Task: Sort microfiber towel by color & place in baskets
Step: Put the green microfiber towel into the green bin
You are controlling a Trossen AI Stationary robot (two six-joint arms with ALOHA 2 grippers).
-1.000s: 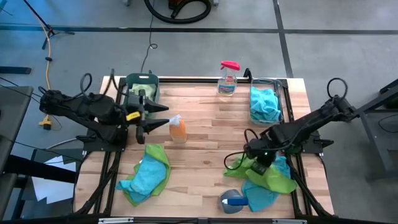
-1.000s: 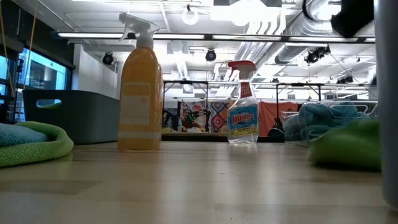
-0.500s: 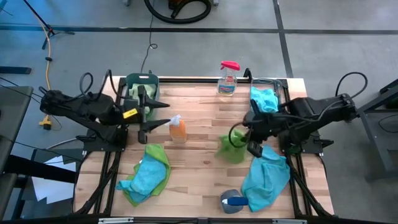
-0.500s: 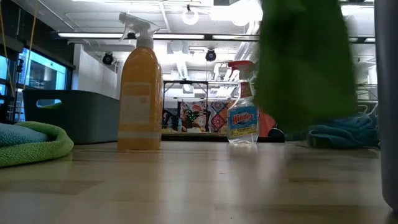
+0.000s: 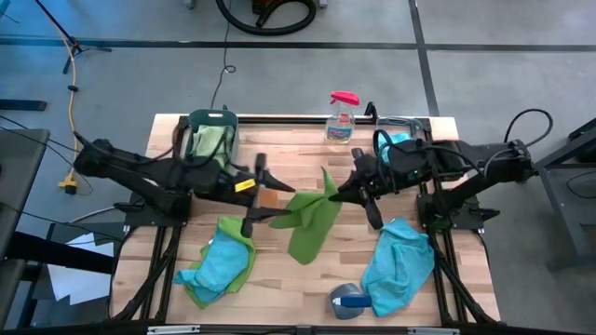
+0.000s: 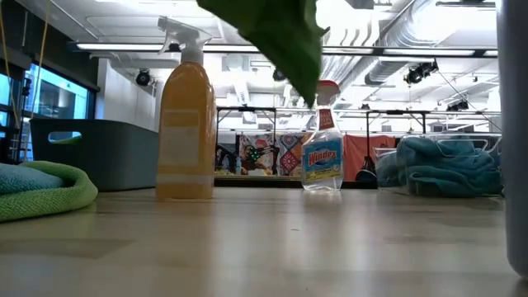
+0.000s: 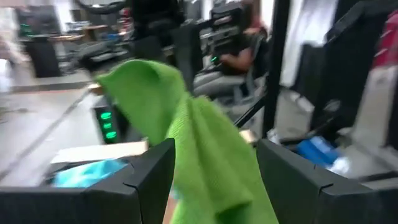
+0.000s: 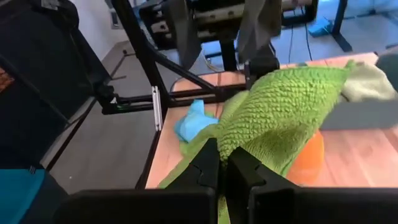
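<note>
Hanging above the middle of the wooden surface (image 5: 307,279), a green towel (image 5: 310,219) is held by the right gripper, between the two arms. The right gripper (image 5: 341,193) pinches its upper corner with fingers (image 8: 208,163) clamped together on the cloth, as the right wrist view shows. The left gripper (image 5: 264,197) reaches in from the other side, its fingers (image 7: 152,171) apart with the green fabric lying between them; whether they touch it cannot be told.

At the far left corner stands the dark teal basket (image 5: 210,137) with pale green cloth inside. At the far right the clear basket (image 5: 400,140) holds blue cloth and is partly covered by the right arm. A blue towel (image 5: 398,264) lies on the near right, and a blue-and-green towel pile (image 5: 219,263) on the near left. An orange spray bottle (image 6: 186,124) stands near the teal basket, and a red-capped spray bottle (image 5: 341,117) at the far edge.
</note>
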